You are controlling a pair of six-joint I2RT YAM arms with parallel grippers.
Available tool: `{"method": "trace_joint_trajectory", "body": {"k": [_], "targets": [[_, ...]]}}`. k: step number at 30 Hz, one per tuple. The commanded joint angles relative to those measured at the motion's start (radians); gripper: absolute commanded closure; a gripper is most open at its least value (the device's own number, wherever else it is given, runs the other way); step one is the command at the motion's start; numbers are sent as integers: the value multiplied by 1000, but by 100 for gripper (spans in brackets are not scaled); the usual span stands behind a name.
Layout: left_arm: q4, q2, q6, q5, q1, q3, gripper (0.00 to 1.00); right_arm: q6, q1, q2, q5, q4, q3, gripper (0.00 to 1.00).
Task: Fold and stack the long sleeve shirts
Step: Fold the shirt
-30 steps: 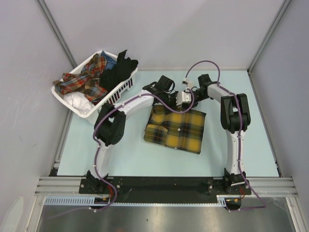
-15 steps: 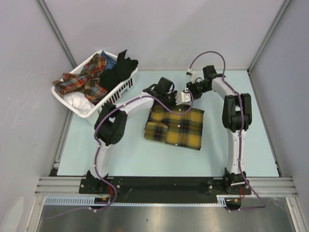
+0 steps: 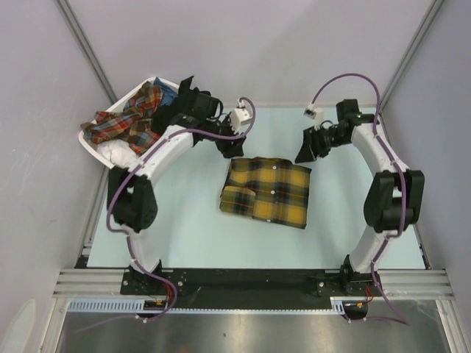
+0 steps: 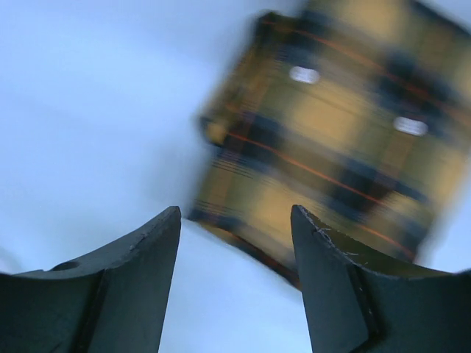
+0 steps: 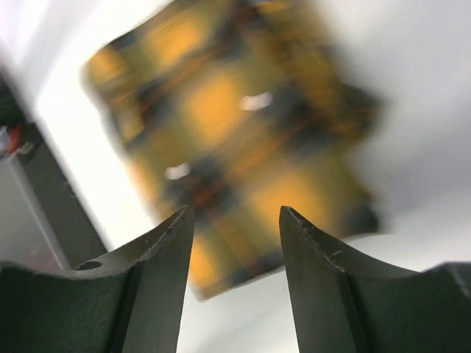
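A mustard-yellow and black plaid shirt (image 3: 268, 193) is seen folded into a rectangle and laid flat on the pale table (image 3: 184, 220). The left gripper (image 3: 228, 145) is held just off the shirt's far left corner, jaws spread and empty. The right gripper (image 3: 304, 151) is held off its far right corner, likewise parted, with nothing grasped. A red plaid garment (image 3: 129, 121) is heaped in a white basket (image 3: 94, 151) well to the shirt's far left.

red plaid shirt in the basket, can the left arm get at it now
Probably yes: the red plaid shirt lies on top of the basket pile, uncovered, and the left arm is beside it, jaws open and empty.
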Motion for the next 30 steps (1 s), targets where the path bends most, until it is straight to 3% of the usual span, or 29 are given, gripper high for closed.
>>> {"method": "trace_joint_trajectory", "body": {"k": [1,4,8,17,21,24,27,30], "targets": [[-202,-185,-80,273,-65,-162,33,4,126,-177,-155,-62,-211,46],[-203,-214,-129,335,-87,-277,34,44,200,-220,-180,-2,-347,50],[-196,-115,-227,350,-93,-305,37,106,234,-177,-177,128,-461,54],[21,58,-435,71,66,-383,38,163,223,142,-84,289,-285,57],[36,116,-453,56,114,-364,37,180,232,174,-53,306,-266,53],[44,85,-415,80,119,-387,35,191,219,136,-56,294,-245,49],[51,-57,-331,111,119,-442,31,188,168,47,-93,208,-194,45],[47,-214,-254,176,108,-441,21,180,99,-42,-148,147,-202,41]]}}
